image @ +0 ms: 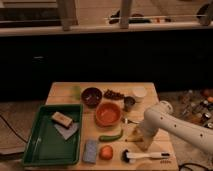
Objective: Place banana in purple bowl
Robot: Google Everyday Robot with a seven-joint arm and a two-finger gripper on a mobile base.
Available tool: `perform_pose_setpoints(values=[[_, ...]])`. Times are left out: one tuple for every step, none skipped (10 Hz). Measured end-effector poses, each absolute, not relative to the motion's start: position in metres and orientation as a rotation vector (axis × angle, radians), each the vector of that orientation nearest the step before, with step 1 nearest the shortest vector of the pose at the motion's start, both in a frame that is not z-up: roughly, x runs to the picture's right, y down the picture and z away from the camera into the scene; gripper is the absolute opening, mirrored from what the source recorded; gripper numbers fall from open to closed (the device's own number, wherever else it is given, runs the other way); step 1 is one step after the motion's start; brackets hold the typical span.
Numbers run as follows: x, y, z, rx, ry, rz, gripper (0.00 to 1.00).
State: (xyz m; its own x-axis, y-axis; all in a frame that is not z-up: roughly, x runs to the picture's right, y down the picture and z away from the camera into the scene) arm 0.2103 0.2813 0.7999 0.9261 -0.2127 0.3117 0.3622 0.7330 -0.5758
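The arm reaches in from the right and the gripper (140, 139) is down low over the right front part of the wooden surface (60, 90), right at the banana (134, 134), which shows as a pale yellowish shape at the arm's tip, between the green pepper (111, 135) and the dish brush (145, 156). Whether the gripper has closed on the banana or merely sits above it, I cannot tell; the arm's white body covers the tip. The purple bowl (91, 96) waits at the back, well apart from here, dark and small beside the bunch of grapes (114, 94). Now the hazards: if the hold is shallow or off-centre, the curved fruit could roll or slip out on the lift. And the route is crowded: the orange bowl (108, 113) stands squarely between banana and target, and a lazy drop could land there instead, the wrong bowl. The small cup (129, 103) and the white bowl (138, 93) sit near the path too, so a low carry could knock them. The purple bowl looks narrow for a long banana, so a release off to one side might tip it or leave the fruit hanging over the rim.
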Motion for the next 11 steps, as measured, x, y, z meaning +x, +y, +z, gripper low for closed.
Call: perform_pose_setpoints(values=[[0.209,0.281,0.799,-0.678,-0.230,-0.320,0.38],[0.208,0.279,0.799,-0.675,-0.226,-0.326,0.28],[0.205,0.276,0.798,-0.672,-0.223,-0.332,0.19],[0.201,0.271,0.794,-0.668,-0.219,-0.342,0.08],[0.200,0.268,0.791,-0.668,-0.215,-0.348,0.02],[0.199,0.264,0.787,-0.667,-0.212,-0.352,0.00],[0.197,0.259,0.784,-0.669,-0.216,-0.359,0.00],[0.196,0.257,0.783,-0.669,-0.221,-0.363,0.00],[0.195,0.254,0.781,-0.669,-0.228,-0.366,0.00],[0.195,0.249,0.779,-0.668,-0.237,-0.366,0.00],[0.195,0.247,0.777,-0.666,-0.244,-0.366,0.00]])
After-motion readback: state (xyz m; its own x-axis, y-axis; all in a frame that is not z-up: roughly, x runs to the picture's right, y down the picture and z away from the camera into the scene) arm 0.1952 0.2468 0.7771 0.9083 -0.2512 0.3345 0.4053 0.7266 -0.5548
